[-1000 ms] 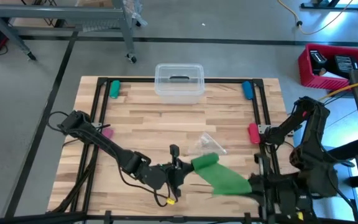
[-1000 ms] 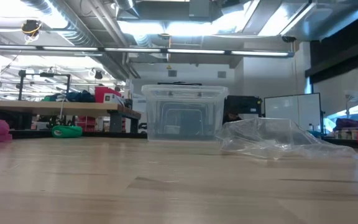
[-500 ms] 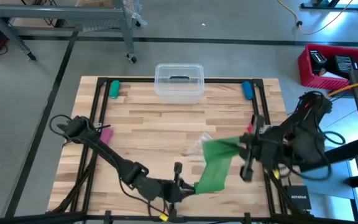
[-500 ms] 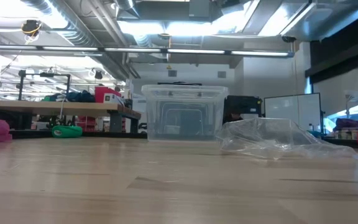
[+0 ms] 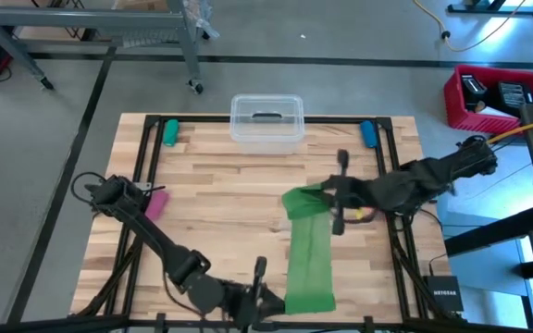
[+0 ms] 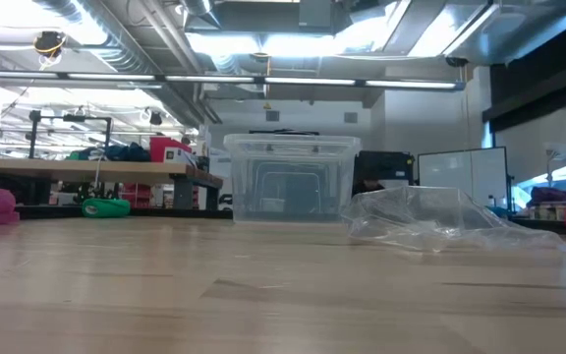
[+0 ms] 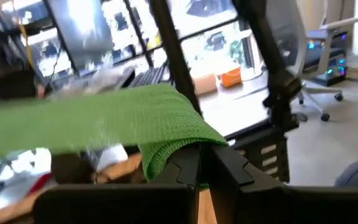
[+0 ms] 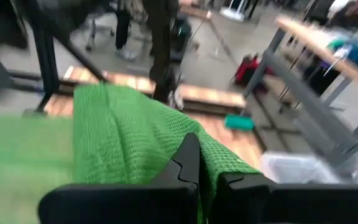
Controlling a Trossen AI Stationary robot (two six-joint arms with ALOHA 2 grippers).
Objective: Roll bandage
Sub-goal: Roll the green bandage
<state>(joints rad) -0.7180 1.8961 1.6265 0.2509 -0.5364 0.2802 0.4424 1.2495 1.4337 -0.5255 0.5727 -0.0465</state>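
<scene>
Left tool [image 5: 265, 294]: clamped on near end of long bright green soft-fabric bandage [image 5: 305, 254], at front edge of wooden slatted bench [image 5: 220, 185] | Right tool [image 5: 339, 194]: clamped on far end, above bench centre-right | Bandage: stretched between tools, long axis front-to-back, far end folded over.

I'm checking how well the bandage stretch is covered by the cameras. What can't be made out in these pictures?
- Low view: the bandage and both claws do not show at all.
- High view: the left claw sits at the bottom edge, its arm partly cut off.
- High view: the clear bag is mostly hidden under the bandage.
- Left wrist view: the room behind is blurred.
- Right wrist view: the right claw hides the pinched bandage end.
</scene>
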